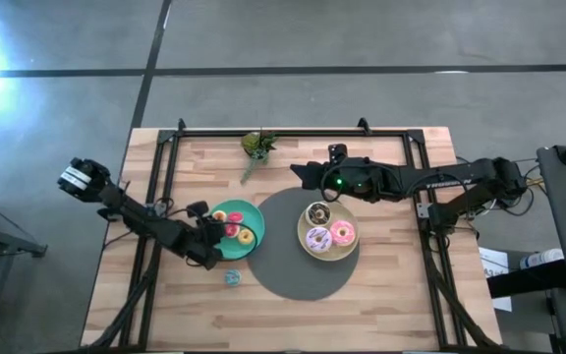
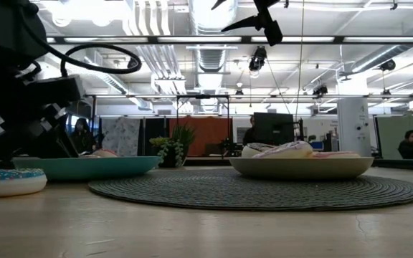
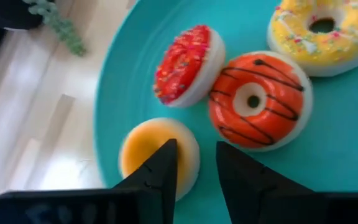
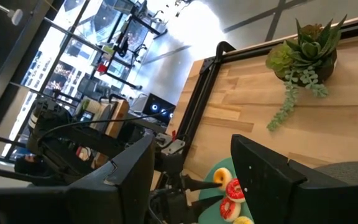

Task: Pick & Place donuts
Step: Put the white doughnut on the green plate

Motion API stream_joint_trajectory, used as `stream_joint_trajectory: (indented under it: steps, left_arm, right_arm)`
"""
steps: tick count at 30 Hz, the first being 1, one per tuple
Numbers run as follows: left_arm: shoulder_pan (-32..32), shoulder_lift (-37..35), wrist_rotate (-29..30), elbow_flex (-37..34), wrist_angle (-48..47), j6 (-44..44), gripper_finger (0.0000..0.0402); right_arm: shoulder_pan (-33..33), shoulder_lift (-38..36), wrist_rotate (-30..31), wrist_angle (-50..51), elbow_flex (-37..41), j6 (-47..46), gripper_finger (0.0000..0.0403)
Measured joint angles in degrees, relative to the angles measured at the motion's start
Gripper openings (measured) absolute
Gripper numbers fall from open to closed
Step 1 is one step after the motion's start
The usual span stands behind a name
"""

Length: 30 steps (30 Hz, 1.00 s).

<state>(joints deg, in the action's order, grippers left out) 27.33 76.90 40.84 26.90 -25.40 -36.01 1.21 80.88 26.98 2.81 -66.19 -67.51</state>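
A teal plate point(image 1: 254, 218) point(image 3: 328, 143) holds several tiny donuts: a red-sprinkled one point(image 3: 187, 65) tipped on its edge, an orange one with dark stripes point(image 3: 258, 99), a yellow sprinkled one point(image 3: 321, 30) and a plain orange-yellow one point(image 3: 146, 144). My left gripper point(image 1: 214, 236) point(image 3: 196, 163) hangs low over the plate's left part, slightly open, with nothing between its fingers. A tiny blue donut point(image 1: 232, 277) point(image 2: 9, 180) lies on the table. A pale-yellow plate point(image 1: 308, 248) holds the brown-and-white point(image 1: 319, 212), lilac point(image 1: 318, 238) and pink point(image 1: 343, 232) donuts. My right gripper point(image 1: 303, 175) point(image 4: 191, 168) is open and empty, raised high. My left gripper points down at the plate, and one fingertip point(image 3: 164, 167) stands in front of the orange-yellow donut's edge point(image 3: 188, 149). I cannot tell whether it touches the donut.
A round dark grey mat point(image 1: 293, 270) lies under the pale-yellow plate and under the teal plate's right edge. A little green plant point(image 1: 256, 146) stands at the far edge. Black frame rails point(image 1: 165, 177) run along the table's left, right and far sides.
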Motion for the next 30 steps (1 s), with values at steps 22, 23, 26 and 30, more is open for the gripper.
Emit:
stream_joint_trajectory:
  steps: [22, 23, 26, 30]
  left_arm:
    - [-1.03, -0.35, 0.10, 0.68, -4.16, -2.38, 0.0066]
    - [-1.03, -0.35, 0.16, 0.83, -4.14, -2.31, 0.0072]
    - [-1.03, -0.35, 0.14, 0.98, -4.21, -2.18, 0.0091]
    - [-1.03, -0.37, -0.37, 1.00, -4.38, -2.18, 0.0104]
  right_arm:
    - [-0.17, 0.00, -0.02, 0.33, 0.00, 0.66, 0.0203]
    - [-0.17, 0.00, -0.02, 0.35, 0.00, 0.66, 0.0203]
    - [-0.17, 0.00, -0.02, 0.35, 0.00, 0.66, 0.0203]
    - [-0.29, 0.00, -0.03, 0.39, 0.00, 0.66, 0.0203]
